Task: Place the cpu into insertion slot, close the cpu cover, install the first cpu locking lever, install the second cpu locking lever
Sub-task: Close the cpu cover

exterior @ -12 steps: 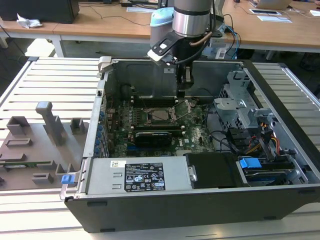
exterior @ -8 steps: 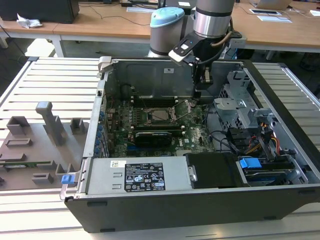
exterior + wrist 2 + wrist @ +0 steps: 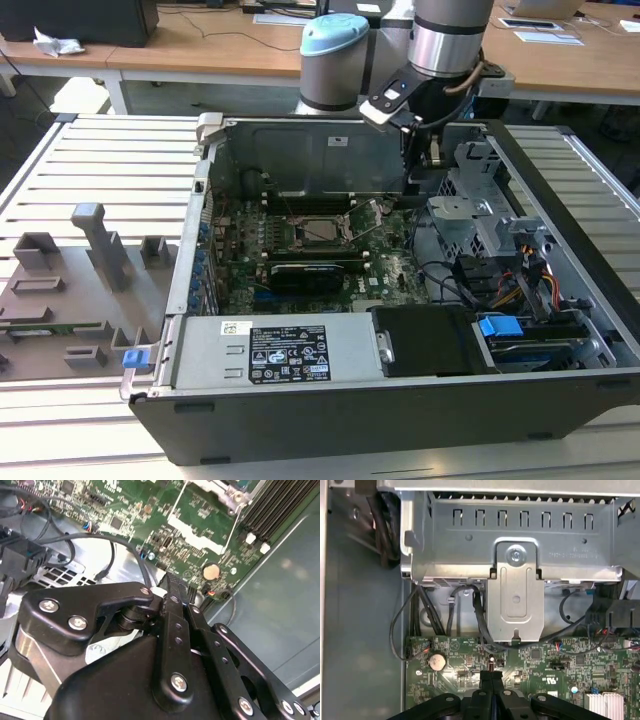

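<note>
1. An open computer case point(image 3: 380, 420) is set on a slatted table point(image 3: 110, 150).
2. A silver power supply point(image 3: 270, 352) is housed inside the case.
3. Grey fixture blocks point(image 3: 100, 245) are laid beside the case.

Small square dark-framed socket point(image 3: 318, 230) sits flat, mid green board. Thin silver metal frame plate point(image 3: 299, 231) looks swung open beside it (chip inside? can't tell from exterior view).

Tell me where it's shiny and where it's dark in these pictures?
In the exterior view, the computer case is shadowy inside while the slatted table around it is bright; in both wrist views the coin battery glints; in the second wrist view, light gleams off the black gripper.
</note>
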Controlling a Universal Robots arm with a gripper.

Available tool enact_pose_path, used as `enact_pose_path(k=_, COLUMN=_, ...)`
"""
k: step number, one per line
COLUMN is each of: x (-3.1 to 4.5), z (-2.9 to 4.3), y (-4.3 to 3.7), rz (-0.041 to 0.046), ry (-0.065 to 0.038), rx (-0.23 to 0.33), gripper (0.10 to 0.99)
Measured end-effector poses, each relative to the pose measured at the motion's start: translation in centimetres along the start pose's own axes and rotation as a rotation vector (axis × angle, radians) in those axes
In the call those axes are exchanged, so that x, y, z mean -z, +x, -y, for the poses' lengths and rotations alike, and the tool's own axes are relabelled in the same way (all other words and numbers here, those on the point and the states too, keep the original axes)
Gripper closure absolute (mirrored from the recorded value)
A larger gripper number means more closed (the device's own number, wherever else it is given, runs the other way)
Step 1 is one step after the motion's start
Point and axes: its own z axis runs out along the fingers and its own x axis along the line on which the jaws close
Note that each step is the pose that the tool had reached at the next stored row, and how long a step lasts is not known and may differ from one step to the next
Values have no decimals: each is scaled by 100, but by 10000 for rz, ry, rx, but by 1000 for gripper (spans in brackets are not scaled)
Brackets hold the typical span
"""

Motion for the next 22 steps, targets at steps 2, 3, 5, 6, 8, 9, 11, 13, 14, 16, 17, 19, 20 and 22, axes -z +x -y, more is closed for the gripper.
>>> enact_pose_path(k=2, x=-1, z=-29, y=0, rz=0, ry=0, rx=2, gripper=980)
enact_pose_path(k=3, x=-1, z=-50, y=0, rz=3, ry=1, rx=1, gripper=980)
enact_pose_path(k=5, x=-3, z=-93, y=-1, rz=2, ry=1, rx=0, gripper=980)
enact_pose_path(k=6, x=-3, z=-108, y=-1, rz=3, ry=2, rx=1, gripper=980)
enact_pose_path(k=8, x=-23, z=-114, y=0, rz=3, ry=2, rx=1, gripper=980)
enact_pose_path(k=9, x=-37, z=-113, y=1, rz=3, ry=2, rx=0, gripper=980)
enact_pose_path(k=11, x=-53, z=-112, y=1, rz=4, ry=2, rx=2, gripper=980)
enact_pose_path(k=13, x=-80, z=-119, y=2, rz=2, ry=194, rx=9, gripper=980)
enact_pose_path(k=14, x=-82, z=-126, y=3, rz=1, ry=274, rx=11, gripper=980)
enact_pose_path(k=16, x=-85, z=-127, y=3, rz=-4, ry=327, rx=12, gripper=980)
enact_pose_path(k=17, x=-88, z=-122, y=4, rz=-34, ry=326, rx=14, gripper=980)
enact_pose_path(k=19, x=-94, z=-89, y=5, rz=-79, ry=326, rx=13, gripper=980)
enact_pose_path(k=20, x=-100, z=-77, y=5, rz=-84, ry=327, rx=13, gripper=980)
enact_pose_path(k=22, x=-122, z=-64, y=6, rz=-82, ry=327, rx=14, gripper=980)
